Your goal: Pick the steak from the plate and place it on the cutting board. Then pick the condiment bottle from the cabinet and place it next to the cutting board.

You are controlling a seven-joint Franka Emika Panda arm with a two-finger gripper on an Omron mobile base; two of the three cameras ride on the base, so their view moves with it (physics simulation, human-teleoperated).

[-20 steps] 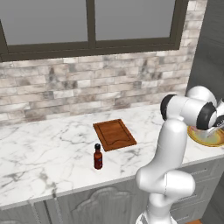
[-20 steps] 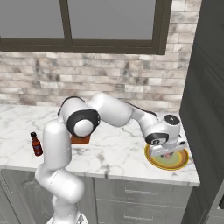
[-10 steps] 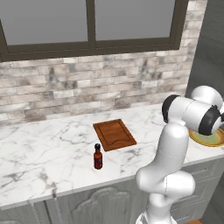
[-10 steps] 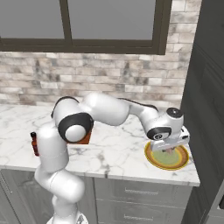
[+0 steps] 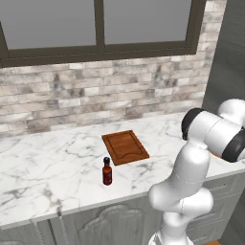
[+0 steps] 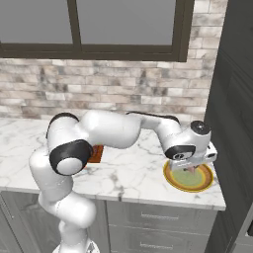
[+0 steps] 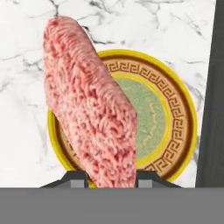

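The two-finger gripper (image 7: 108,177), pinching the pale pink oval slab of raw steak (image 7: 89,105) between its fingertips, has lifted it clear of the round yellow-rimmed, green-centred plate (image 7: 175,109) now directly below the hand on the white marble counter (image 7: 26,87).

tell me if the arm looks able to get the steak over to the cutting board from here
Probably yes: the pincer is shut on the steak above the plate, and the cutting board lies bare, with open counter between.
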